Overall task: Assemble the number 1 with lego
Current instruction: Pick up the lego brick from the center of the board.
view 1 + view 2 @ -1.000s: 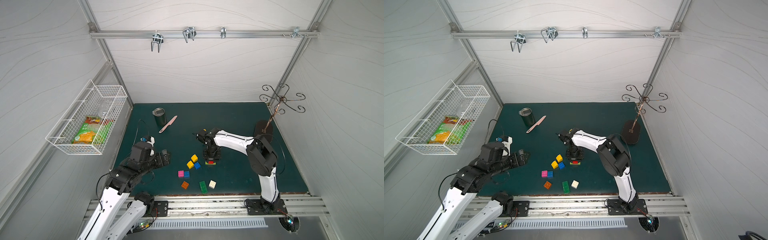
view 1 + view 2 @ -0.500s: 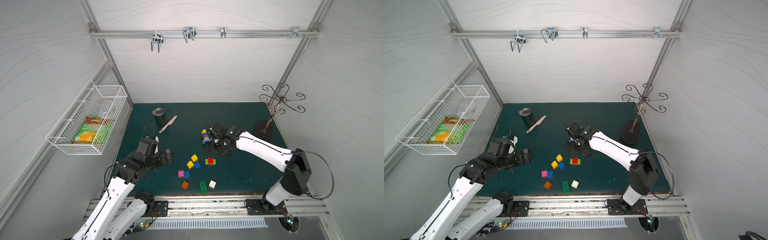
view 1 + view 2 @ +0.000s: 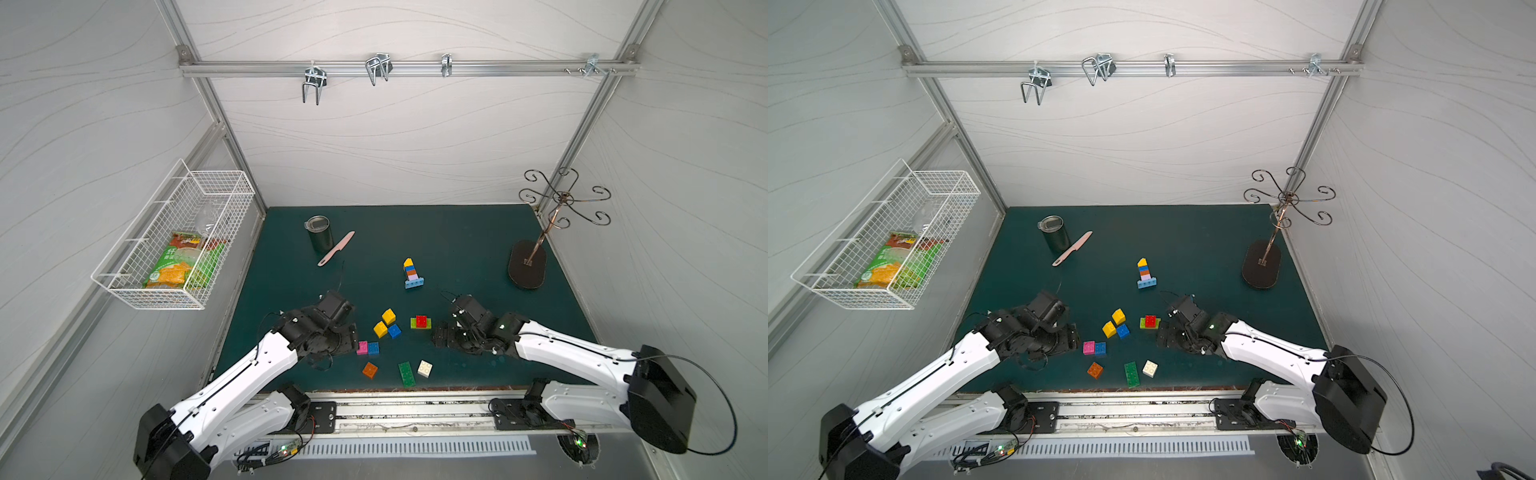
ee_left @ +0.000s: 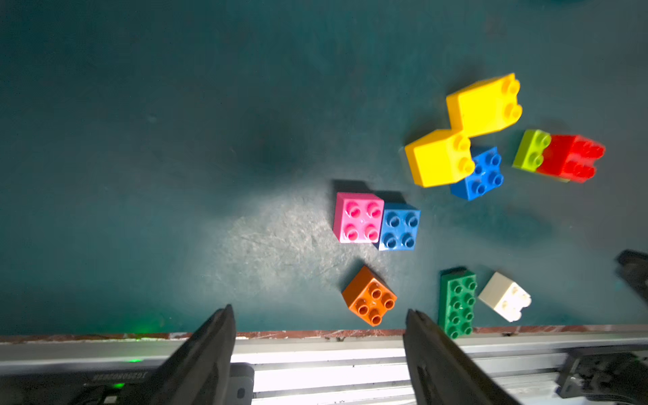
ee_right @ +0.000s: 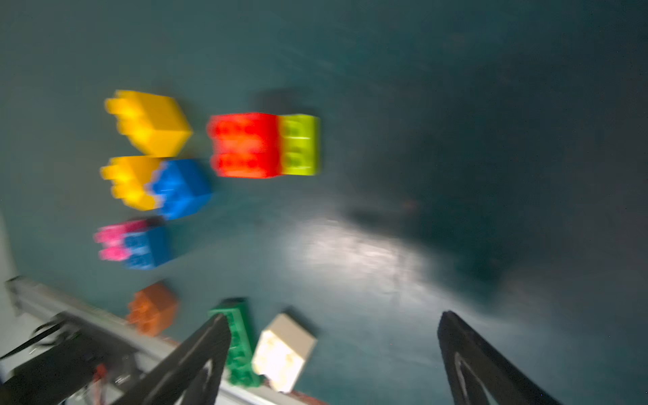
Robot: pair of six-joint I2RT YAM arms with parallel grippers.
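The tabletop [image 3: 457,232] is dark teal. The brick stack [image 3: 411,272] runs yellow, blue, orange and lilac to a light blue base. Loose lego: a yellow brick [image 3: 389,316], a second yellow brick [image 3: 380,329], a blue brick [image 3: 394,331], a red brick [image 3: 421,321], a lime brick [image 3: 413,323], a pink brick [image 3: 362,348], a second blue brick [image 3: 373,348], an orange brick [image 3: 369,370], a green brick [image 3: 407,374] and a white brick [image 3: 424,368]. The knife [image 3: 336,248] is pale pink, the cup [image 3: 320,235] dark grey, the wire basket [image 3: 166,249] white, its packet [image 3: 183,266] green and orange. The left gripper [image 4: 319,310] and right gripper [image 5: 332,315] are black.
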